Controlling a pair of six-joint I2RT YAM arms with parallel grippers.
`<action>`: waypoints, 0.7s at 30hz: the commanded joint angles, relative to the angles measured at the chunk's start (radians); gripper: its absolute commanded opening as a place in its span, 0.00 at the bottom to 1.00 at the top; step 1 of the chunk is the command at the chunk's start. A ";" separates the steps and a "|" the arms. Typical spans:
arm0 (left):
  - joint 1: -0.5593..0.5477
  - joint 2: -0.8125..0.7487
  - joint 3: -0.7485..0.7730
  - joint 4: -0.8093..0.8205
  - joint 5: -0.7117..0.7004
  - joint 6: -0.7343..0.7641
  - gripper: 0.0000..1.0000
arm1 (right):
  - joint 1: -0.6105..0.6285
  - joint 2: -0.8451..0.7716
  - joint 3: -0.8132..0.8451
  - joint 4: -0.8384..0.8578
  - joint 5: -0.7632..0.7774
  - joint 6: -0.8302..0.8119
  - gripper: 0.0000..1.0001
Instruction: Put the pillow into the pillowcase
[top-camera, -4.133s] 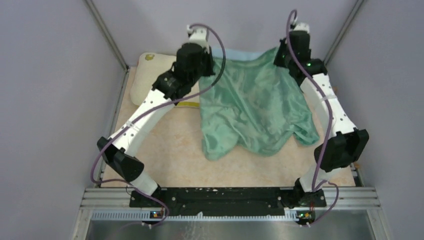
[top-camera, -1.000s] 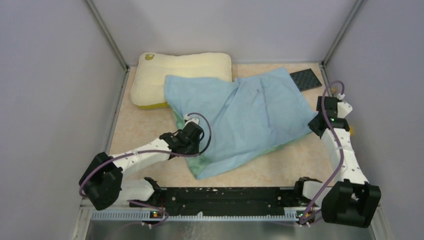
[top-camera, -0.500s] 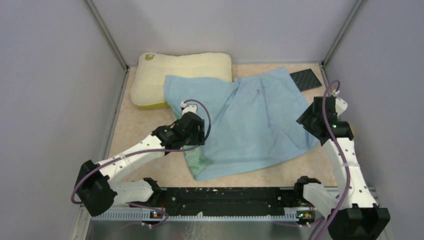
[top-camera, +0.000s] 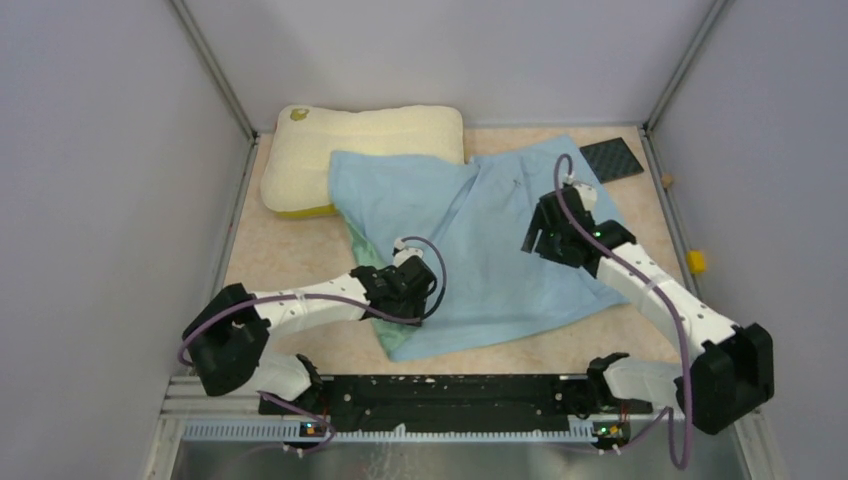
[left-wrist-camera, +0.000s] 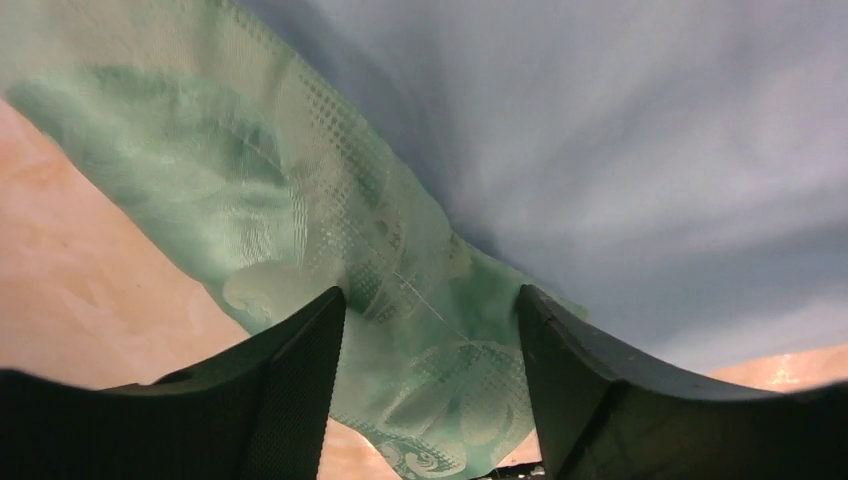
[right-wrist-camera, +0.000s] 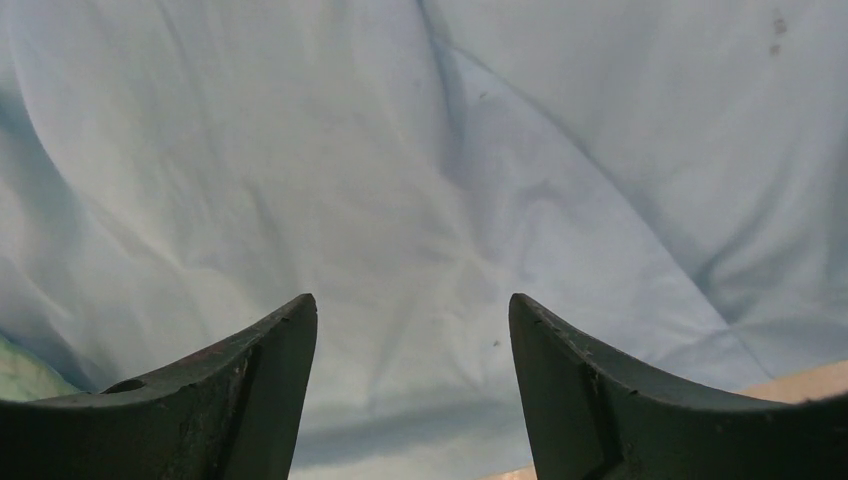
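Observation:
The cream pillow (top-camera: 370, 140) lies at the back left with a yellow band on its near edge, its right part under the pillowcase. The light-blue pillowcase (top-camera: 500, 260) lies spread flat across the middle of the table, its green patterned reverse showing along the left edge and near corner. My left gripper (top-camera: 418, 298) hovers open over that near-left corner; in the left wrist view the green fabric (left-wrist-camera: 300, 200) lies below the open left gripper (left-wrist-camera: 428, 292), ungripped. My right gripper (top-camera: 545, 228) stands open above the blue cloth (right-wrist-camera: 400, 150), with nothing between the fingers of that right gripper (right-wrist-camera: 411, 298).
A black textured pad (top-camera: 612, 157) lies at the back right corner. A small yellow block (top-camera: 696, 262) sits by the right wall. Grey walls close in the beige table (top-camera: 290, 250) on three sides.
Both grippers went from shut to open and let go of the pillowcase. The right arm came down toward the near edge over the cloth. The left gripper shifted toward the near corner.

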 joint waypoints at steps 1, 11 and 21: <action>-0.014 0.021 -0.052 0.011 -0.029 -0.094 0.64 | 0.087 0.100 -0.068 0.169 -0.066 0.026 0.70; -0.012 -0.211 -0.104 -0.223 -0.200 -0.327 0.15 | 0.084 0.252 -0.143 0.298 -0.046 -0.002 0.72; 0.041 -0.576 -0.204 -0.532 -0.338 -0.797 0.46 | 0.006 0.247 -0.160 0.299 -0.046 -0.038 0.72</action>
